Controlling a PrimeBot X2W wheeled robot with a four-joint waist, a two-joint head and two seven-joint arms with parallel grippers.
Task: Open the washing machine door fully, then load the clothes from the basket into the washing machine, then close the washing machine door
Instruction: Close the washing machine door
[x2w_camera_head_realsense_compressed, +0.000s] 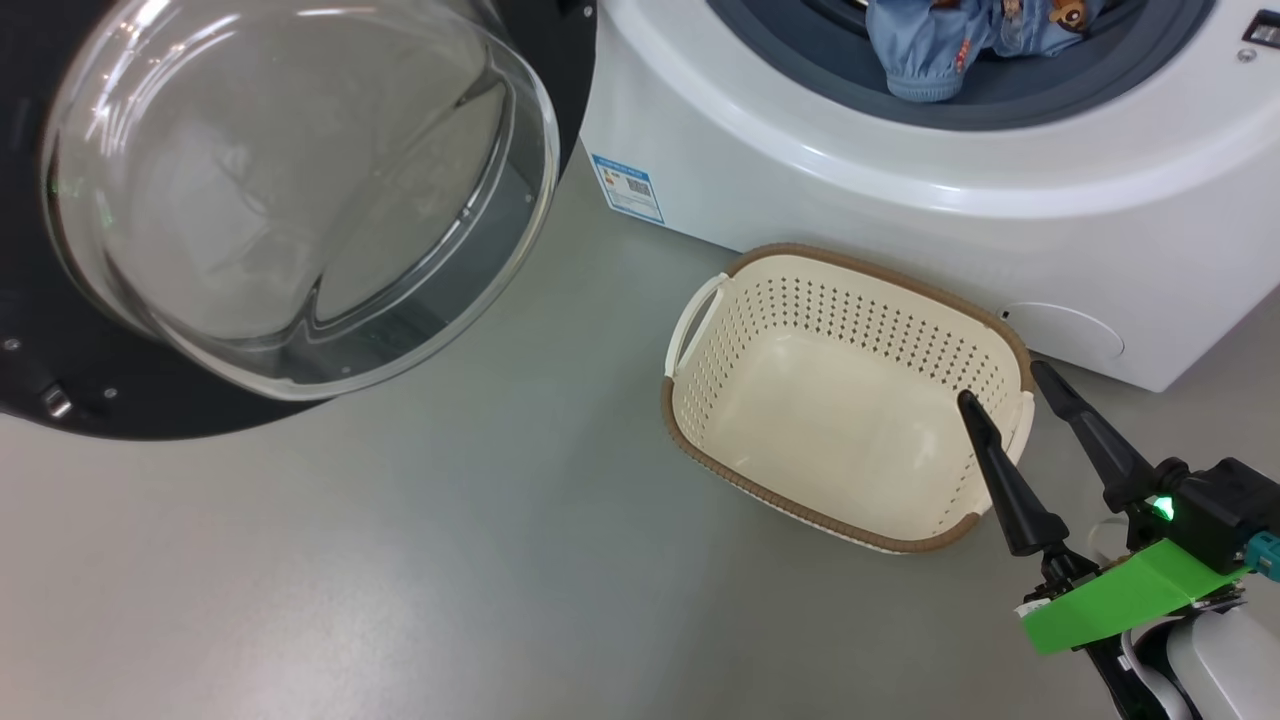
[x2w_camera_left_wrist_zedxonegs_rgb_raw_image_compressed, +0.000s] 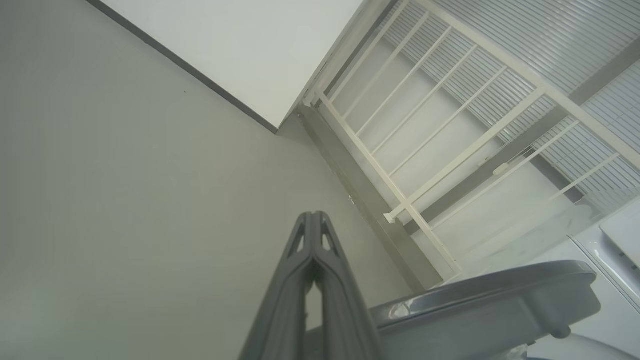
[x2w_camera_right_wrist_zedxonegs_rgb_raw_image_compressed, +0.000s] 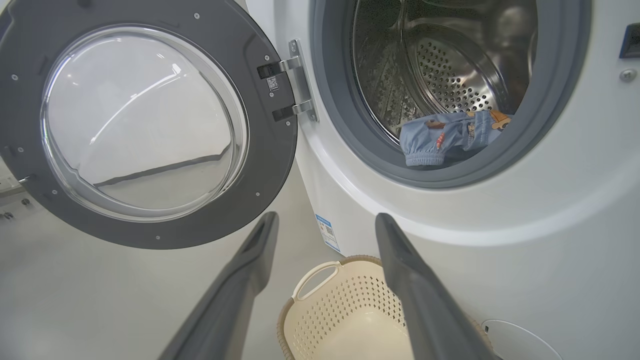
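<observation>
- Left gripper (x2w_camera_left_wrist_zedxonegs_rgb_raw_image_compressed: 312, 218): its two long dark-grey ribbed fingers are pressed flat together, shut on nothing, pointing over bare matte floor toward a white barred railing (x2w_camera_left_wrist_zedxonegs_rgb_raw_image_compressed: 425, 140).
- Far left, the big round washing machine door (x2w_camera_head_realsense_compressed: 300, 200) stands swung wide open. It has a glossy black rim dotted with small screws and a smooth, clear glass bowl that bulges out and catches reflections.
- From the right wrist, a bright metal hinge (x2w_camera_right_wrist_zedxonegs_rgb_raw_image_compressed: 298, 82) joins the door to the cabinet.
- Plain pale grey floor (x2w_camera_head_realsense_compressed: 400, 560), smooth and faintly shiny, runs beneath it all.
- Next, a small rectangular blue label sticker (x2w_camera_head_realsense_compressed: 628, 188) sits on the lower corner of the boxy white front-loading washing machine (x2w_camera_head_realsense_compressed: 900, 200), whose front panel is rounded and glossy.
- The cream plastic basket (x2w_camera_head_realsense_compressed: 830, 315) stands on the floor just in front of the machine. It is rectangular with soft corners, perforated walls, a brown woven-look rim and a looped side handle.
- Up in the opening, the light-blue soft fabric clothes (x2w_camera_head_realsense_compressed: 940, 45), crumpled with orange prints, lie inside the perforated steel drum (x2w_camera_right_wrist_zedxonegs_rgb_raw_image_compressed: 440, 65), draping onto the grey-blue rubber seal (x2w_camera_right_wrist_zedxonegs_rgb_raw_image_compressed: 340, 115).
- Far right, the right gripper (x2w_camera_head_realsense_compressed: 1003, 384) hangs over the basket's right end. Its tapered black fingers are spread wide and hold nothing, and a bright green tab (x2w_camera_head_realsense_compressed: 1120, 595) sits at its base.
</observation>
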